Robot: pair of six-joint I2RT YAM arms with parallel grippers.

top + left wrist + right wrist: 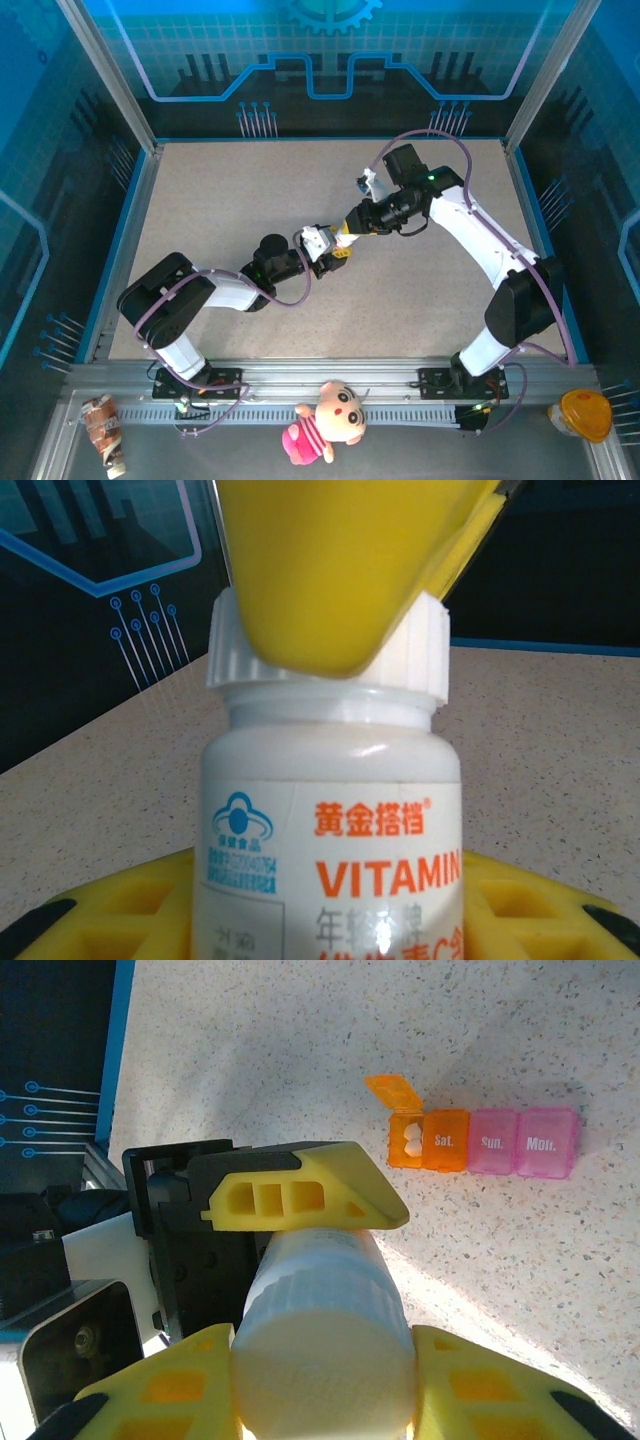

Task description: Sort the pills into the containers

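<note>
Containers (480, 1142): strip of four joined compartments, two orange, two pink, lying on speckled table (560, 1290). End orange lid (390, 1090) flipped up, two white pills (410, 1140) inside. Other three lids down, marked Sat., Sun., Mon.

White vitamin bottle (335, 820) held between both arms, apart from strip. Left gripper (330, 920) clamped on bottle body. Right gripper (325, 1370) clamped on ribbed cap (425, 650). In right wrist view, bottle and one left finger sit in foreground, strip beyond in plain sight.

Plush toy (322, 422) on near rail.
</note>
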